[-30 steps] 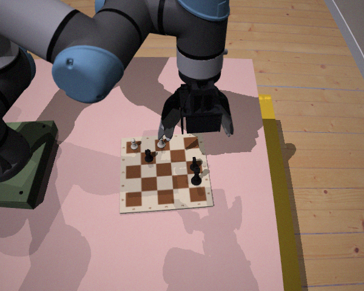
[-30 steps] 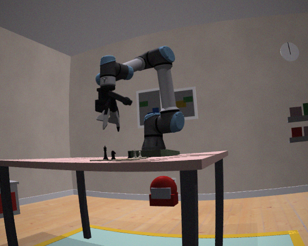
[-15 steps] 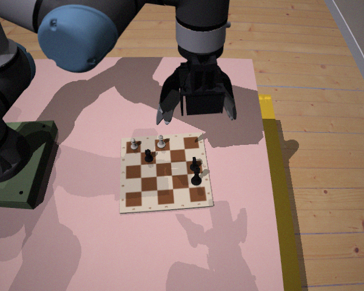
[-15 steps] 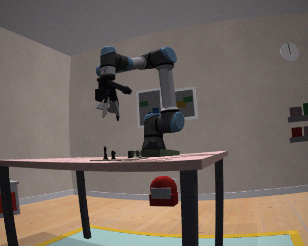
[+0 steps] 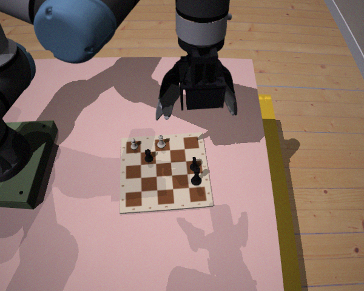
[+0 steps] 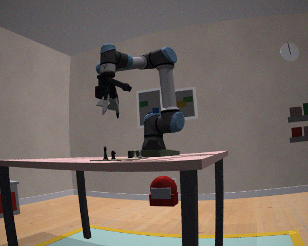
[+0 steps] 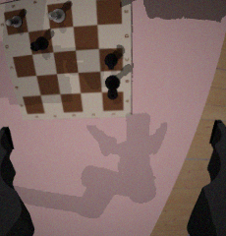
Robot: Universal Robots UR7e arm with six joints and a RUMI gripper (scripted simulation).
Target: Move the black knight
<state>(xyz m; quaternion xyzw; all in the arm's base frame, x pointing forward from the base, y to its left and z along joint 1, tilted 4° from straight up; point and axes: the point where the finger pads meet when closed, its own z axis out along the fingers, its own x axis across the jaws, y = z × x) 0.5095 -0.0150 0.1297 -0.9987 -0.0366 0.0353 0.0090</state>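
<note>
The jaws [image 5: 196, 113] stand spread to their full width with nothing between them, hanging high above the tabletop [image 5: 82, 250]. In the top view the two fingertips [image 5: 162, 110] point down over bare pink surface just beyond the far edge of the chessboard [image 5: 166, 209], not over any square. The wrist view shows the same: the dark fingers sit at the left and right borders of the picture, with the board up in the top left corner, well away from the gap between them.

The black knight [image 5: 195, 164] stands upright on a brown square in the board's right-hand column as the top view shows it, near the middle rows. It is low and well apart from the jaws, on the near side of them. Just in front of it, on the next square of the same column, stands a taller black piece [image 5: 195, 179]. A third black piece [image 5: 148, 155] stands toward the left of the board, and two white pieces [image 5: 133, 144] [image 5: 160, 141] stand in the far row.

The square letters on the rim are too small to read.

The arm's green base [image 5: 37, 175] sits at the left of the tabletop.
</note>
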